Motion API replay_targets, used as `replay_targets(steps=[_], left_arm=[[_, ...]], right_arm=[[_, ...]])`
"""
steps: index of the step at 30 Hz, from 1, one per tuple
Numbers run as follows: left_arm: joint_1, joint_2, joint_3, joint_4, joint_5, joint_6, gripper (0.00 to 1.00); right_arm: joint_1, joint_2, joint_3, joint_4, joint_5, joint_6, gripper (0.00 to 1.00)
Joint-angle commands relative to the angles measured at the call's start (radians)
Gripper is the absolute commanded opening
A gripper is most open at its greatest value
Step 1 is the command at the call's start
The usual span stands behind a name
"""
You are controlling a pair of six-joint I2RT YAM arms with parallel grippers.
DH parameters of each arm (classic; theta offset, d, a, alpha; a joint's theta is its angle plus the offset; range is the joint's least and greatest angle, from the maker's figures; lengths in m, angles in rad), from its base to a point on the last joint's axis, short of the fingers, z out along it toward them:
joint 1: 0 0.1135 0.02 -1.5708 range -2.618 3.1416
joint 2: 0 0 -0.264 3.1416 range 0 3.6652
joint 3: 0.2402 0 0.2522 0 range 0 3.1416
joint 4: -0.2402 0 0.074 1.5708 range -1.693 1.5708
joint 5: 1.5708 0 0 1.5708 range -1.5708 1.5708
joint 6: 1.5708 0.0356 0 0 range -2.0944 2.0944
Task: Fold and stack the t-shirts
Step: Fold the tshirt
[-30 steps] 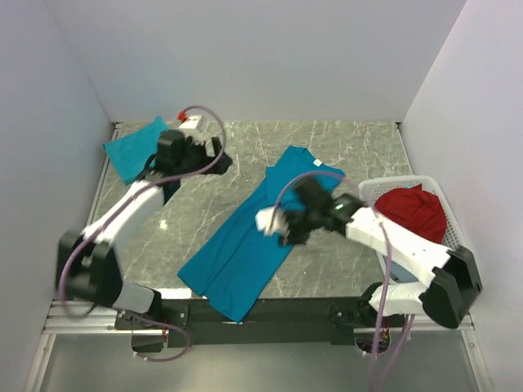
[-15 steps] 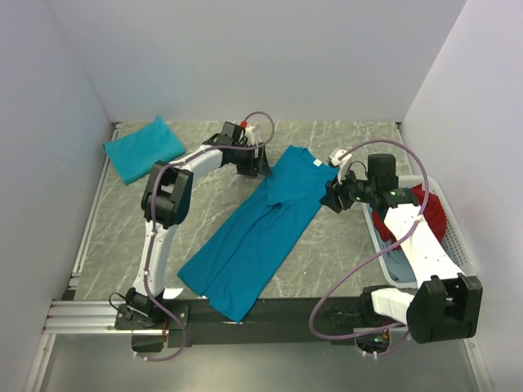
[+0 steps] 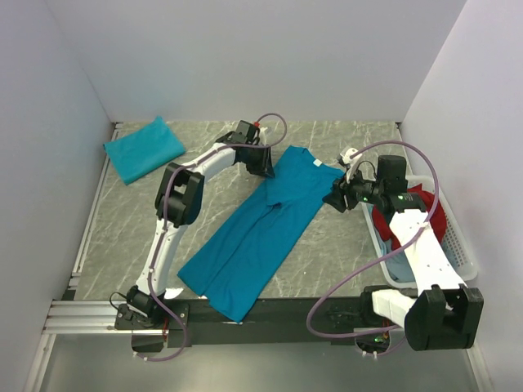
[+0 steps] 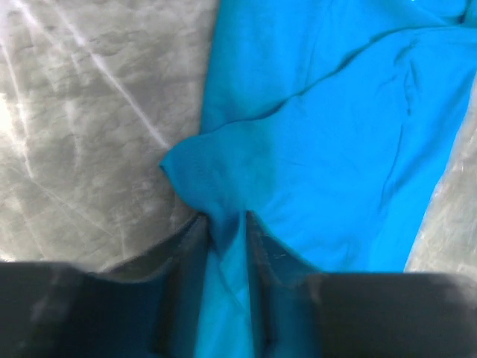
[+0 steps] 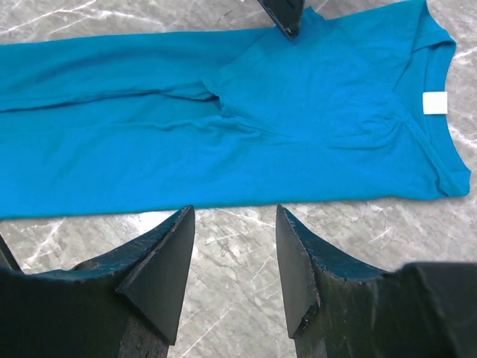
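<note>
One teal-blue t-shirt [image 3: 261, 233] lies spread out lengthwise and diagonally on the marble table, its collar at the far right. Its white neck label [image 5: 434, 103] shows in the right wrist view. A second t-shirt [image 3: 143, 149] lies folded at the far left corner. My left gripper [image 3: 265, 163] is at the spread shirt's far left sleeve. In the left wrist view this gripper [image 4: 223, 224] is still closing on a pinched-up fold of the t-shirt [image 4: 335, 134]. My right gripper [image 5: 235, 224] stands open over bare marble, just short of the t-shirt [image 5: 223, 149] edge near the collar.
A white basket [image 3: 458, 249] stands at the right edge with red cloth [image 3: 417, 208] in it, close behind my right arm. White walls close in the table on three sides. The tip of the left gripper [image 5: 283, 15] shows at the top of the right wrist view.
My left arm swung from beside the folded shirt to the spread shirt's sleeve, and its jaws are still closing on the cloth. My right arm moved from the shirt's middle to its right edge.
</note>
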Motion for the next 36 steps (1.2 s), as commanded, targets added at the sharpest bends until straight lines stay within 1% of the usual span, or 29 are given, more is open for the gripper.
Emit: replay_targets(steps=[1, 4, 6, 7, 8, 10, 14, 17, 20, 21, 23, 24, 26, 27, 29, 30, 32, 33, 36], left_arm=[[-0.007, 0.048, 0.015, -0.119, -0.134, 0.032, 0.25], [-0.005, 0.047, 0.034, -0.122, -0.156, 0.042, 0.14], [0.005, 0.034, 0.037, -0.115, -0.176, 0.035, 0.11], [0.014, 0.031, 0.034, -0.107, -0.183, 0.028, 0.02], [0.040, 0.027, 0.034, -0.092, -0.183, 0.008, 0.00], [0.076, 0.016, 0.029, -0.079, -0.193, -0.017, 0.00], [0.198, -0.001, 0.009, -0.061, -0.225, -0.054, 0.00], [0.266, -0.019, -0.023, -0.046, -0.220, -0.044, 0.00], [0.310, -0.047, -0.060, -0.041, -0.222, -0.029, 0.02], [0.320, -0.068, -0.072, -0.038, -0.243, -0.028, 0.02], [0.352, -0.119, -0.132, -0.006, -0.260, -0.040, 0.07], [0.361, -0.139, -0.181, 0.032, -0.260, -0.049, 0.13], [0.383, -0.192, -0.218, 0.066, -0.239, -0.055, 0.21], [0.386, -0.209, -0.235, 0.077, -0.227, -0.049, 0.39], [0.389, -0.254, -0.244, 0.095, -0.240, -0.018, 0.56], [0.390, -0.263, -0.244, 0.102, -0.265, -0.011, 0.67], [0.400, -0.262, -0.223, 0.085, -0.266, -0.003, 0.68], [0.404, -0.251, -0.185, 0.070, -0.262, -0.006, 0.68], [0.421, -0.200, -0.137, 0.023, -0.246, -0.015, 0.67]], right_arm=[[-0.009, -0.023, -0.007, 0.025, -0.025, 0.000, 0.54], [-0.009, -0.023, -0.007, 0.025, -0.025, 0.000, 0.54], [-0.008, -0.024, -0.010, 0.028, -0.024, 0.000, 0.54], [-0.009, -0.024, -0.010, 0.026, -0.021, -0.001, 0.54], [-0.008, -0.024, -0.010, 0.025, -0.019, -0.003, 0.54], [-0.009, -0.023, -0.010, 0.026, -0.017, -0.003, 0.54], [-0.009, -0.015, -0.012, 0.026, -0.014, -0.003, 0.54], [-0.008, -0.007, -0.010, 0.022, -0.017, -0.003, 0.54], [-0.008, -0.001, -0.012, 0.023, -0.010, -0.003, 0.54], [-0.008, 0.003, -0.012, 0.025, -0.008, -0.003, 0.54], [-0.009, 0.008, -0.012, 0.022, -0.008, -0.004, 0.54], [-0.009, 0.011, -0.012, 0.023, -0.004, -0.003, 0.54], [-0.009, 0.020, -0.009, 0.017, -0.004, -0.006, 0.54], [-0.008, 0.023, -0.007, 0.014, -0.001, -0.007, 0.54], [-0.009, 0.029, -0.007, 0.015, -0.001, -0.007, 0.54], [-0.009, 0.031, -0.007, 0.014, -0.002, -0.007, 0.54], [-0.008, 0.036, -0.006, 0.012, -0.004, -0.007, 0.54], [-0.008, 0.037, -0.006, 0.012, -0.004, -0.007, 0.54], [-0.009, 0.037, -0.006, 0.011, 0.001, -0.009, 0.54]])
